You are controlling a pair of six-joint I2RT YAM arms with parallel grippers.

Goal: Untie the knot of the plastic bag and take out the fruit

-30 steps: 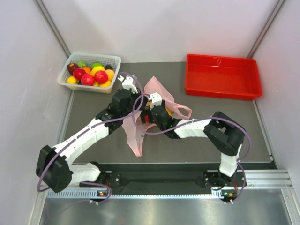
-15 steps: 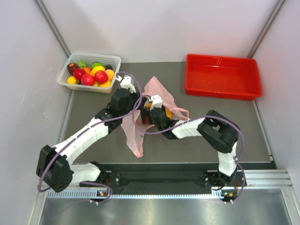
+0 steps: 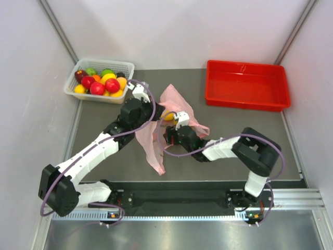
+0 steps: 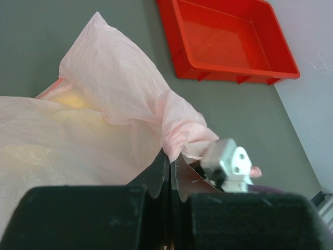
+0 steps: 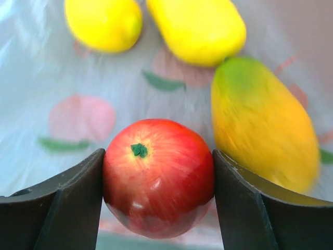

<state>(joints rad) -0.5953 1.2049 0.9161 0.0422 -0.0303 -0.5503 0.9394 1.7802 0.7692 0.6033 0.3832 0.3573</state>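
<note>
Left gripper (image 4: 170, 162) pinched tight on plastic bag (image 4: 119, 78); right gripper (image 5: 158, 182) fingers touching both apple (image 5: 156, 156) flanks; arms extended, converging

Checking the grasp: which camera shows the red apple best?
Right wrist: the apple sits large and sharp, the right end effector touching both its sides. From above only a sliver of it can be seen; the left wrist shows the bag, not the apple.

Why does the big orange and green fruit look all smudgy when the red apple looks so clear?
Right wrist view: the apple is sharp, with small shiny spots low down, while the mango beside it is smeared and soft-edged. Left wrist view: the bag is crisp and glows yellow in places. Top view: evenly lit, nothing blurred.
</note>
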